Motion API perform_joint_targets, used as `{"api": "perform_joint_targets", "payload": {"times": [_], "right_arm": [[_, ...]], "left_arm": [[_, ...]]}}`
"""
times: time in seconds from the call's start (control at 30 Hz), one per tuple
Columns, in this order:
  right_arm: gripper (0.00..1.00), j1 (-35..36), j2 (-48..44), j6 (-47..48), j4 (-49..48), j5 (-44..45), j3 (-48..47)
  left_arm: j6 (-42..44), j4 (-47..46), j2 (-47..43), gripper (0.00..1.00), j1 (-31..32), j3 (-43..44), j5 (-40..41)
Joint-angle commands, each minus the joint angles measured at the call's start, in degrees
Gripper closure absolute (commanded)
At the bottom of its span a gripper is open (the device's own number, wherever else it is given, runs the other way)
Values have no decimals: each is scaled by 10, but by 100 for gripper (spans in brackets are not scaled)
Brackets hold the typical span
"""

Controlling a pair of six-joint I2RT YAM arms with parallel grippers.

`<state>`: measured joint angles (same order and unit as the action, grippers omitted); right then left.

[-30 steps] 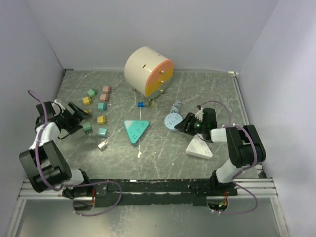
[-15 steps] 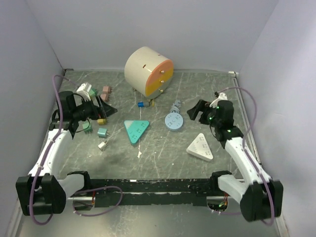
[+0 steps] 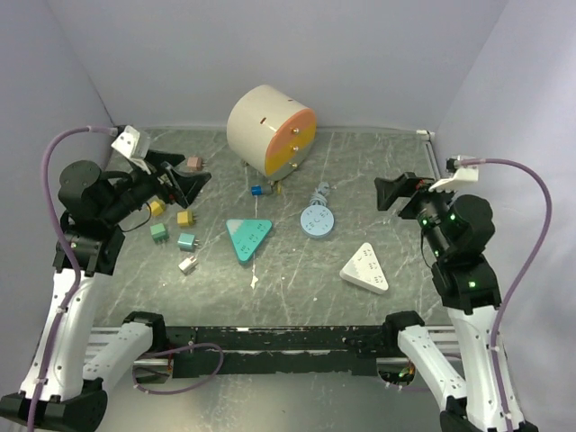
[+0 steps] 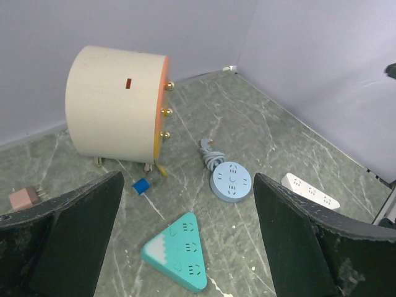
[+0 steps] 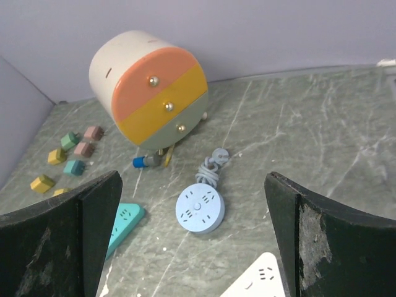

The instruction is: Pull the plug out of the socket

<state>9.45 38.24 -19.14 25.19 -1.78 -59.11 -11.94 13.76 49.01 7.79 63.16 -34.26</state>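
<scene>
Three sockets lie on the table: a teal triangular one (image 3: 247, 237) (image 4: 176, 250) (image 5: 124, 219), a round blue one (image 3: 316, 220) (image 4: 231, 180) (image 5: 199, 209) with a coiled cord, and a white triangular one (image 3: 364, 267) (image 5: 260, 278). I see no plug seated in any of their faces. A small blue-and-grey plug (image 3: 257, 191) (image 4: 141, 185) (image 5: 145, 161) lies by the drum. My left gripper (image 3: 184, 183) (image 4: 187, 178) is open, empty and raised over the left side. My right gripper (image 3: 396, 192) (image 5: 192, 178) is open, empty and raised at the right.
A big cream drum (image 3: 270, 130) with an orange, yellow and grey face stands on its side at the back. Several small coloured cube plugs (image 3: 186, 218) lie loose at the left, a silver one (image 3: 187, 265) nearest the front. Walls enclose three sides.
Both arms have risen from low on the table to well above it. The left gripper has swung back and right, the right gripper back and right. Nothing on the table has moved.
</scene>
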Motion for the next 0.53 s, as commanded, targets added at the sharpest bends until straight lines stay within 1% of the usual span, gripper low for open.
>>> {"api": "perform_joint_targets", "payload": {"times": [0.0,0.2,0.33,0.37,0.5], "right_arm": [[0,3,-16,44,76,35,-55],[0,3,-13,54,85,53,-60],[0,3,-3,44,79,60,-51],[0,3,-1,38,76,74,-44],[0,3,-4,37,63,76,-29]], "left_arm": [[14,14,11,2,3,7,30],[11,10,15,1,4,9,32],[1,-12,3,0,4,-14,44],[-1,-17,0,1,4,-20,48],[7,-1,-1,1,4,-15,61]]}}
